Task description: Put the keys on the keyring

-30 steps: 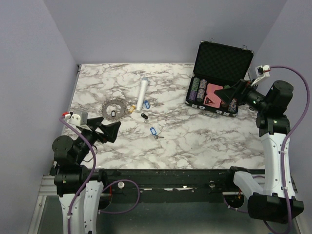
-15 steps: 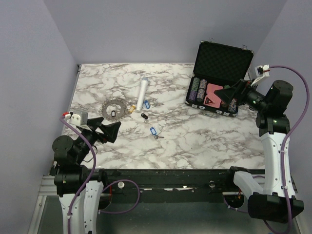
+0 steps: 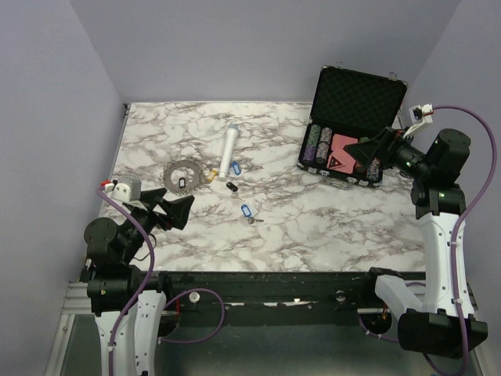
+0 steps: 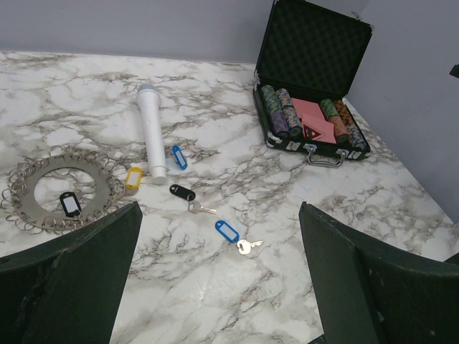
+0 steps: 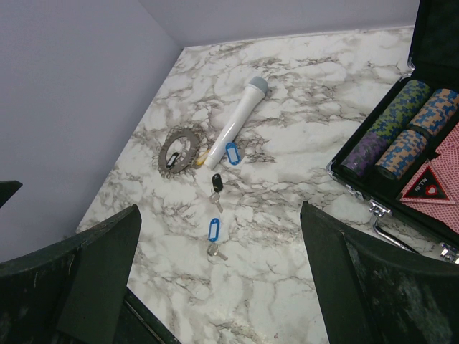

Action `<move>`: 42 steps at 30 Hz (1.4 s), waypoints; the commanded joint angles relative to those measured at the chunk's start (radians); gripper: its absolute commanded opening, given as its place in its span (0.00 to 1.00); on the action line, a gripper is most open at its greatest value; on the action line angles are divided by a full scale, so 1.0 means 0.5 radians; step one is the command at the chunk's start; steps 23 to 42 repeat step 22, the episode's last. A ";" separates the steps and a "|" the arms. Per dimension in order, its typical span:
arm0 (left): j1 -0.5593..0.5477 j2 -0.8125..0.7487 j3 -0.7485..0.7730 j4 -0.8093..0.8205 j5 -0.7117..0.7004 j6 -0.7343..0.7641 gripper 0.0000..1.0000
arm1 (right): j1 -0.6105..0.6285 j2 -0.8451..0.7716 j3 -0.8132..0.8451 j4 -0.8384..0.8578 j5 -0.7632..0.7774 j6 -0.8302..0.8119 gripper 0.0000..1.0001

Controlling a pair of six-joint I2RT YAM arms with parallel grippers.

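left gripper (image 4: 219,209) and right gripper (image 5: 219,208) gape empty; nearest blue-tagged key (image 4: 228,231) points its blade near-right.

Both arms poised, neither holding anything — the left gripper (image 3: 180,211), jaws spread wide, juts forward from a low, folded arm, while the right gripper (image 3: 356,153), equally agape, points leftward atop its tall upright arm.

Readable text, brands, numbers: none. Sign, 1: black triangle emblem (image 5: 424,189) on the red box (image 5: 446,147) inside the open case (image 4: 315,43); red marks within it too small to read. Tags on the keys (image 4: 226,230): any writing too small to tell.
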 commanded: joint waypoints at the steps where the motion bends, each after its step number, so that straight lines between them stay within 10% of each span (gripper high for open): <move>1: -0.009 -0.027 -0.012 -0.025 -0.011 0.029 0.99 | -0.008 0.004 -0.025 0.049 -0.031 -0.007 1.00; 42: -0.009 -0.009 -0.036 0.000 -0.011 0.032 0.99 | -0.005 0.023 -0.025 0.070 0.005 -0.065 1.00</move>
